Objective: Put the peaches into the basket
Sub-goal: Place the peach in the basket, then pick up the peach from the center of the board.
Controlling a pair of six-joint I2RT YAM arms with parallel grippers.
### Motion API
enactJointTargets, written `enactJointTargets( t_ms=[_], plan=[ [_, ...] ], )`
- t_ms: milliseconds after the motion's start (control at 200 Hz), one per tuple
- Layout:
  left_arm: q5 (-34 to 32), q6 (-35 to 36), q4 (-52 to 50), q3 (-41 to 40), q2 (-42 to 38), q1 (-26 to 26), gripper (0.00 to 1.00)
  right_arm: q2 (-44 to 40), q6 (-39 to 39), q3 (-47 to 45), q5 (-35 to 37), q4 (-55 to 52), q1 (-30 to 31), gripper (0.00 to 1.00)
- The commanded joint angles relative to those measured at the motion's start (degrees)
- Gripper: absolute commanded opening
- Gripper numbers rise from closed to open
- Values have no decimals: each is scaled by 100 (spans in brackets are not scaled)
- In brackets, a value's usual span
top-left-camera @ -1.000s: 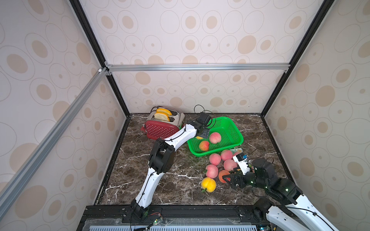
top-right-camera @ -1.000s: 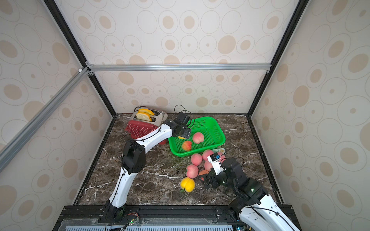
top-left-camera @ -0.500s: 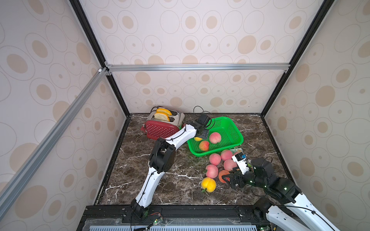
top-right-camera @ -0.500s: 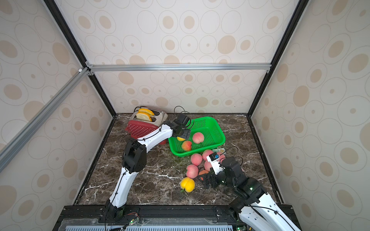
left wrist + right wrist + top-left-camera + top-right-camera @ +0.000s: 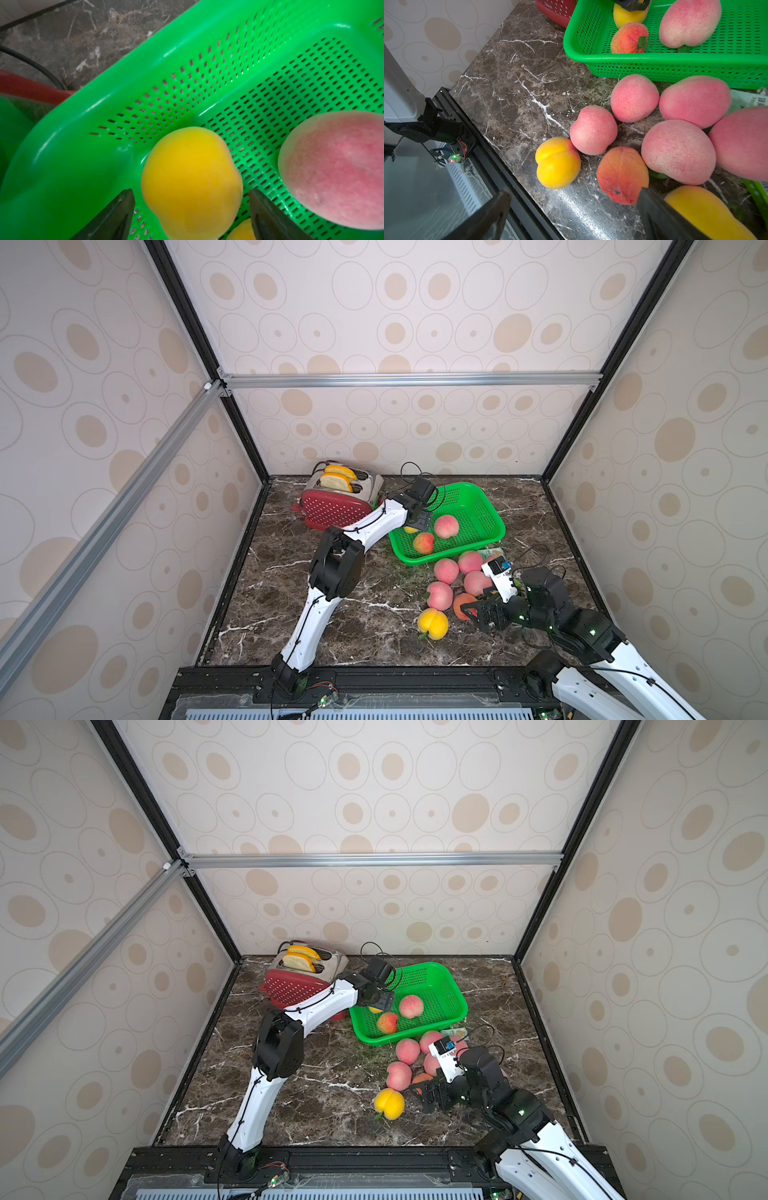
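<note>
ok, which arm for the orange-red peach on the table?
Right. The right gripper is open with the orange-red peach at its jaws; the left gripper is across in the basket, open around a yellow peach.

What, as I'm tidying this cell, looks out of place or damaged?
The orange-red peach on the table looks wrinkled and dented, unlike the smooth pink peaches around it. A printed packet lies by the basket, tucked among those peaches, and looks like stray litter.
</note>
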Motion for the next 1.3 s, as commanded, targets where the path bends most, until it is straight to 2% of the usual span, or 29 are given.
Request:
enactJointTargets(
  t_ms=[0, 165, 300, 416, 601, 751, 846, 976, 1076, 1297],
  plan=[
    [61, 114, -31, -237, -662, -45, 90, -98, 37, -70, 58, 34, 40, 100],
    [101, 102, 138, -1037, -1564, -133, 93, 200, 111, 10, -266, -45, 39, 100],
    [-240, 261, 140, -1611, -2278, -384, 96, 380, 302, 76, -379, -44, 165, 100],
    [-150, 119, 157, -2219, -2937, -451, 97, 263, 456, 124, 218, -151, 537, 100],
    [-139, -115, 341, -3410, -4162, -525, 99, 339, 868, 134, 1389, -332, 1539, 100],
    [-245, -337, 352, -4459, -5166, -565, 99, 733, 1345, 44, 2430, -163, 2663, 100],
    [-252, -497, 290, -5112, -5775, -592, 99, 1171, 1417, 107, 2748, 14, 3088, 100],
    [-243, -739, 90, -5842, -6563, -601, 99, 1840, 1327, 223, 2818, 301, 3309, 100],
    [-475, -860, -114, -6320, -7096, -616, 99, 2128, 1334, 147, 2648, 728, 3330, 100],
    [-551, -1021, -314, -6859, -7558, -626, 99, 2498, 1281, 110, 2461, 1083, 3353, 100]
  ],
)
